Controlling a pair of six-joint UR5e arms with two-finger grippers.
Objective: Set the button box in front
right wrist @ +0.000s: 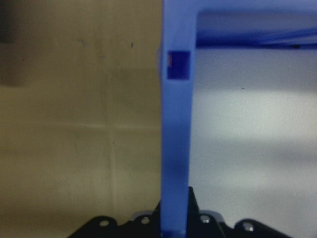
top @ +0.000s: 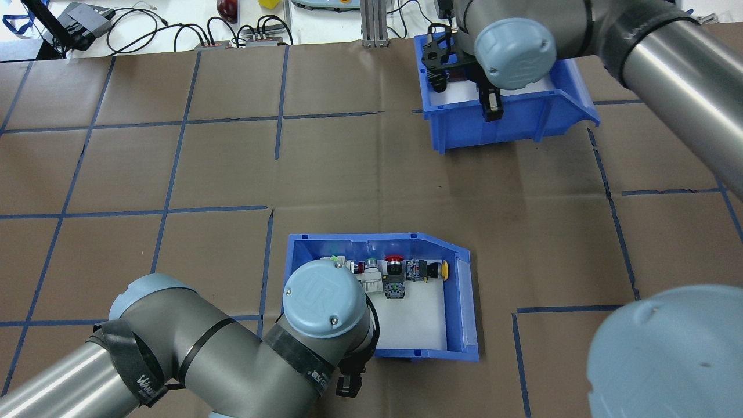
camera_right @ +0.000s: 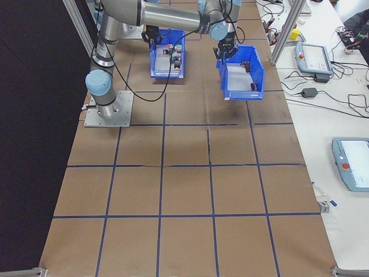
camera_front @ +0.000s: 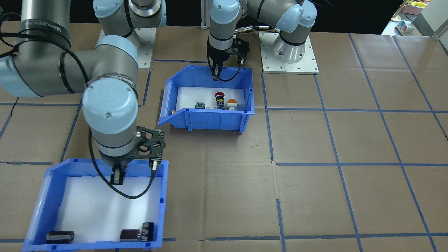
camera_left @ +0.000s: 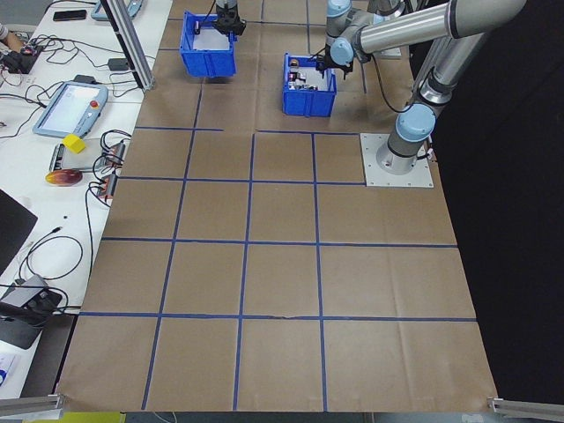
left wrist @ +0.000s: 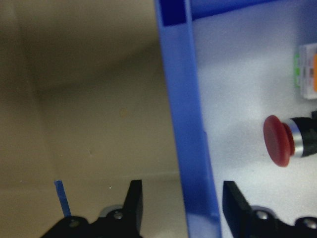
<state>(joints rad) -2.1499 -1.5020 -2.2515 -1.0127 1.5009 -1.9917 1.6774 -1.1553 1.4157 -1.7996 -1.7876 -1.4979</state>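
Button box (top: 458,302) sits on the brown table (top: 174,174) close to the robot's base, red mushroom button (left wrist: 277,147) and other switches on its white liner. Left gripper (left wrist: 183,208) straddles its back wall, jaws spread wide, one finger outside, one inside, not touching. Farther out, a second blue bin (camera_front: 38,210) with dark cylinders (camera_front: 130,235); right gripper (right wrist: 174,220) clamped narrow on its rear wall.
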